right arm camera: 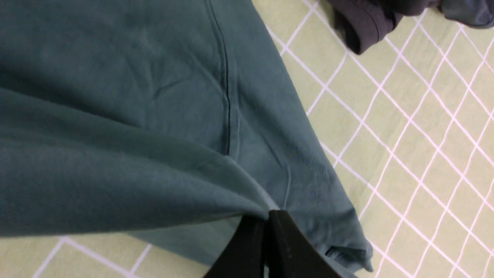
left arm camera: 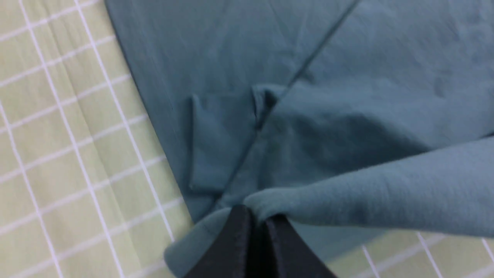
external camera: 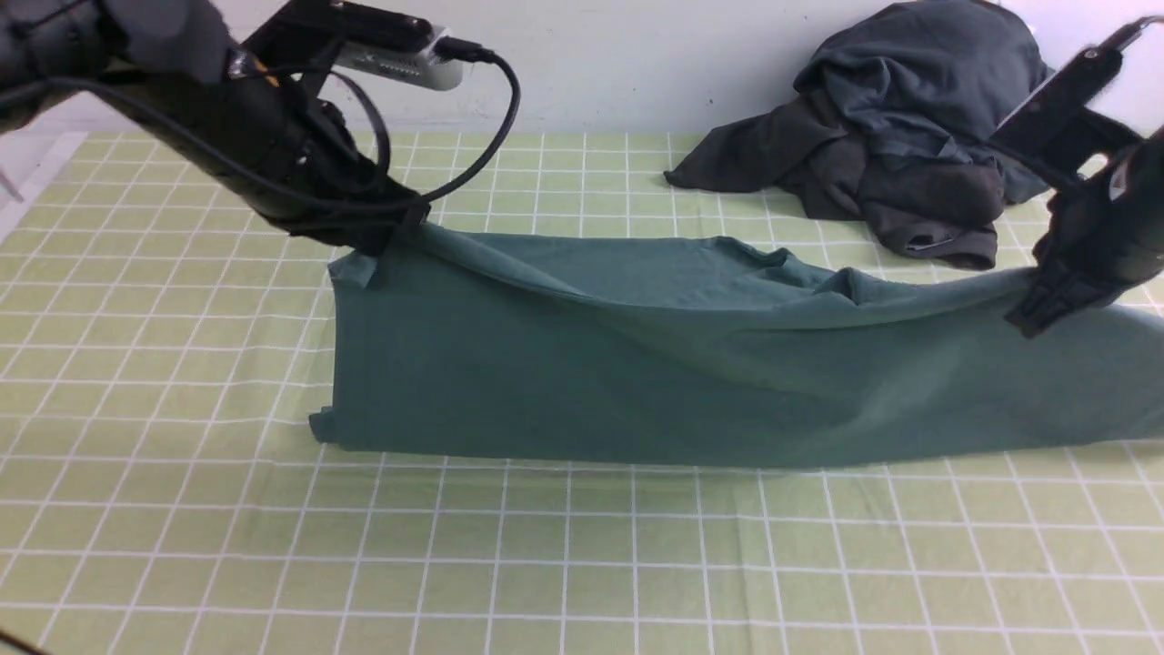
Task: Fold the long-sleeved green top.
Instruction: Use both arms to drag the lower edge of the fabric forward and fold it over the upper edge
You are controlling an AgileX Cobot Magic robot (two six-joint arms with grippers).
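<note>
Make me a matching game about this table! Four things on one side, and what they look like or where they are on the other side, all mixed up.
Things:
1. green top
2. dark clothes
3. tablecloth
4. left fingers

Descriptions:
a. heaped at the far right
b. pale green with white lines
c. spread across the middle
d. pinched shut on green cloth

Pairs: 1-c, 2-a, 3-b, 4-d

the green long-sleeved top runs off the front view's right edge. the right gripper looks blurred there, its fingertips pinching the cloth.
</note>
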